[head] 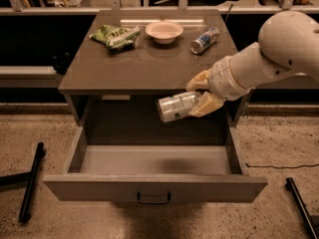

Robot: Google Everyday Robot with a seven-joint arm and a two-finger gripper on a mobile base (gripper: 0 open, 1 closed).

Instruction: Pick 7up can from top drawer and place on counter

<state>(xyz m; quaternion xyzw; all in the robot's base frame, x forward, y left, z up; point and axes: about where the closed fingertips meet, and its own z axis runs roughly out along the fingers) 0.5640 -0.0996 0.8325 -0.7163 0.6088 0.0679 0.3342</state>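
Note:
The silvery 7up can (176, 106) lies sideways in my gripper (200, 93), held in the air above the open top drawer (154, 185) and just below the front edge of the counter (144, 66). The gripper's tan fingers (207, 104) are shut on the can's right end. The white arm reaches in from the right. The drawer is pulled fully out, its inside bare, with a small dark handle on the front panel.
On the counter stand a green-and-white bag (115, 36), a pale bowl (164, 31) and a blue-and-silver can (204, 39) lying on its side. Black stand legs (31, 180) lie on the floor at left and lower right (301, 205).

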